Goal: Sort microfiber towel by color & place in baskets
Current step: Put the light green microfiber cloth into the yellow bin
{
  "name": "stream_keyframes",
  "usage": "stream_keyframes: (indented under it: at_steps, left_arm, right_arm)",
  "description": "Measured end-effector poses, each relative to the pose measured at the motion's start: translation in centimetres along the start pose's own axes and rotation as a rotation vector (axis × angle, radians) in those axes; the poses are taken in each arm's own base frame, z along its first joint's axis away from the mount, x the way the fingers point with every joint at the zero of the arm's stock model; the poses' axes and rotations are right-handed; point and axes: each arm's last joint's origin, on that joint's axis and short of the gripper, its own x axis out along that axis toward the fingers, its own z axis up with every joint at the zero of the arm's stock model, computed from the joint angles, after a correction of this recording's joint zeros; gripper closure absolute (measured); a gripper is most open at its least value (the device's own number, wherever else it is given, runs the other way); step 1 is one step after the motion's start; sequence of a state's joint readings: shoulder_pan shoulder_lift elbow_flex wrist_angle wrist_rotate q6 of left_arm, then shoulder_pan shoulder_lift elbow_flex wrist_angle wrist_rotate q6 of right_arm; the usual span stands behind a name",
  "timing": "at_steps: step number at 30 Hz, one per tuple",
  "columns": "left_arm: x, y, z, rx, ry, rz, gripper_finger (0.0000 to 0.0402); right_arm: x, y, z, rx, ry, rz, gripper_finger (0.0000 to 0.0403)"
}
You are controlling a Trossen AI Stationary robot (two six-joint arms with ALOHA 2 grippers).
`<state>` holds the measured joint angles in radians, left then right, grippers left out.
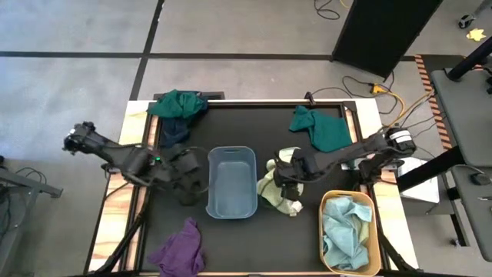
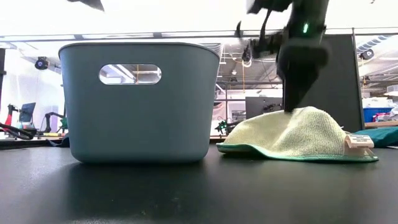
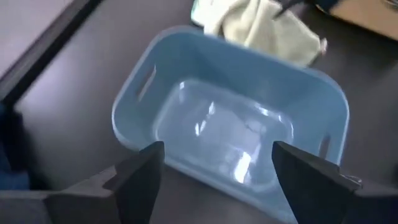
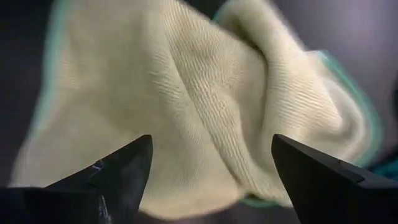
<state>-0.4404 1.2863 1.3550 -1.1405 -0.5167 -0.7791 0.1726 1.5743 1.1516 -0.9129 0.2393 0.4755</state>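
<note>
We see a black-topped table (image 1: 246, 231). At its centre sits a grey-blue basket (image 1: 231, 181). Just right of it lies a pale yellow-green towel (image 1: 277, 191), then a yellow-orange basket (image 1: 348, 232). Behind lie dark green towels (image 1: 178, 104) (image 1: 321, 127). A purple towel (image 1: 181, 248) lies front left.

Spread-fingered left hand (image 3: 214, 171) above empty grey-blue basket (image 3: 143, 93), pale yellow-green towel (image 3: 264, 34) just beyond it.

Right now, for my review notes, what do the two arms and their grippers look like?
Both arms are dark, jointed and slim. The left arm shows a small green light near its wrist; the right arm carries a white band near its base joint. The left gripper and right gripper each have two dark, wedge-shaped fingers tapering to points.
</note>
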Motion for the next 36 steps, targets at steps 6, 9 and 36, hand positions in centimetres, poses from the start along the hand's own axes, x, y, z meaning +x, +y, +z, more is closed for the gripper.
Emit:
stream_keyframes:
  at_steps: [6, 9, 36]
  left_arm:
    - [-1.9, 1.8, -4.4, -0.049, 0.000, -0.095, 0.0120]
    - [-2.1, 2.3, -5.7, -0.059, 0.003, -0.130, 0.0120]
    - [-4.6, -1.5, 1.6, -0.262, -0.738, -0.493, 0.0120]
  right_arm:
    - [6.3, -1.3, 0.0, 0.142, 0.125, 0.112, 0.0106]
    - [7.7, -1.2, -0.2, 0.217, 0.152, 0.095, 0.0129]
    - [-21.4, 1.1, -9.2, 0.042, -0.084, 0.801, 0.0388]
